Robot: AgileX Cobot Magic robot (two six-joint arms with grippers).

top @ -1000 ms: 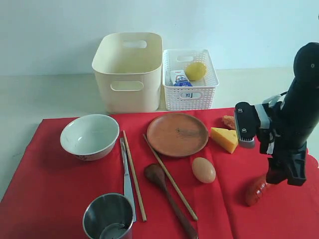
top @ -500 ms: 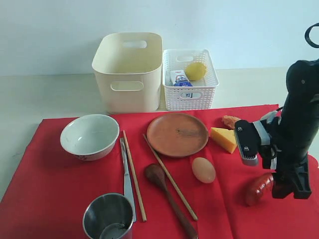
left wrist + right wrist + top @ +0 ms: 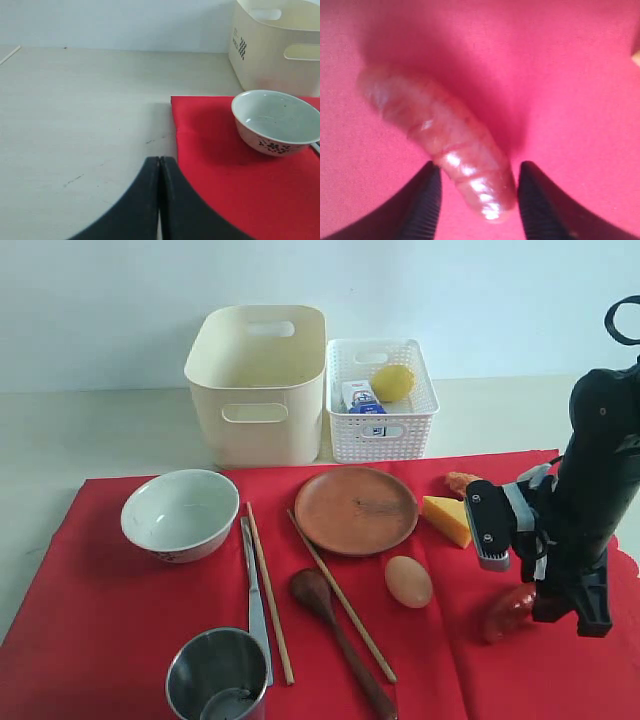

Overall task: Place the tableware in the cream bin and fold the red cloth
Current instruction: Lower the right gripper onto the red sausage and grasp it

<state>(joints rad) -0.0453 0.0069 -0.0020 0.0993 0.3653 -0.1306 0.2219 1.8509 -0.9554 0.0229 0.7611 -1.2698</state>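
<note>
The red cloth covers the table front. On it lie the white bowl, steel cup, brown plate, two chopsticks, the knife and the dark spoon. The cream bin stands behind, with nothing showing inside. My right gripper is open low over the cloth, its fingers either side of a sausage's end. My left gripper is shut on nothing, above bare table by the cloth's left edge, near the bowl.
A white lattice basket beside the bin holds a lemon and a milk carton. Cheese, an egg and an orange food piece lie on the cloth's right half, near the sausage.
My right arm has come down onto the sausage and shifted slightly left; the sausage end now sits between the open fingers. The tableware has not moved.
</note>
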